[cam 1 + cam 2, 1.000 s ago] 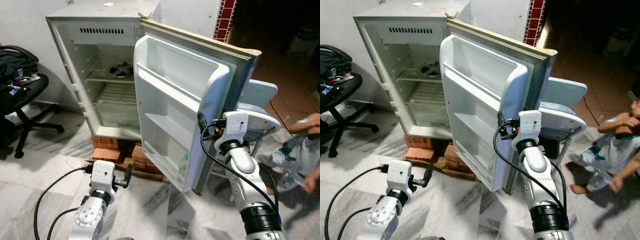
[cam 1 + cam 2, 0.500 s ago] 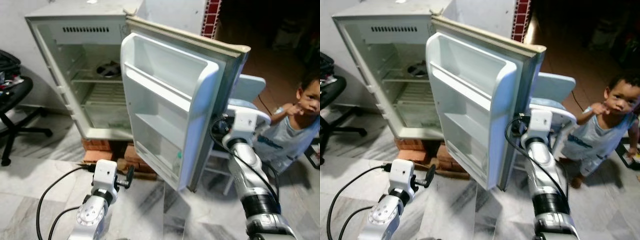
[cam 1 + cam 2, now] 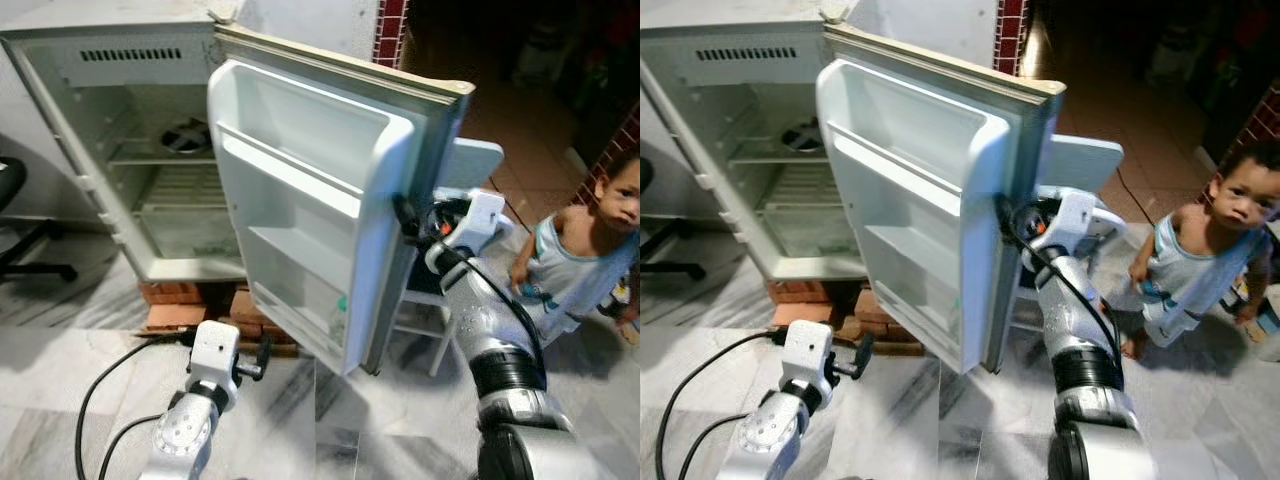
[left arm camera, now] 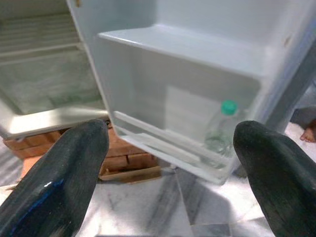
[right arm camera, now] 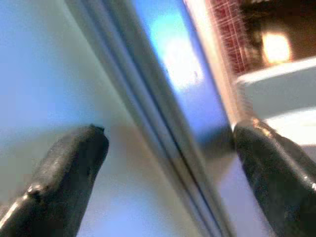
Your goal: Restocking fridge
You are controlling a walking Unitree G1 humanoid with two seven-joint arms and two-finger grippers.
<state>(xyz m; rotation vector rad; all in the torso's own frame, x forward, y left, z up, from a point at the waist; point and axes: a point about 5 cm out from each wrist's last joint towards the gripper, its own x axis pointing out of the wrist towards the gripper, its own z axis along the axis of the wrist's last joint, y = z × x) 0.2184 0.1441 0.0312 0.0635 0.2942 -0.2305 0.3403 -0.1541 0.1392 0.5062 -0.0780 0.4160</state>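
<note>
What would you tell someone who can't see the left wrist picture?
The left gripper, fingers wide apart, faces the open fridge door, where a clear bottle with a green cap stands in the bottom shelf. Red bricks sit under the fridge.

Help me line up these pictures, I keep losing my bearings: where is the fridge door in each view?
Left eye view: the fridge door stands open at the picture's centre.
Right eye view: same door, slightly left of centre.
Left wrist view: its lower shelves, ahead of the open left gripper.
Right wrist view: its edge, between the open right gripper fingers.
Shared landmark: the green-capped bottle in the bottom door shelf, seen in both eye views and the left wrist view.
</note>
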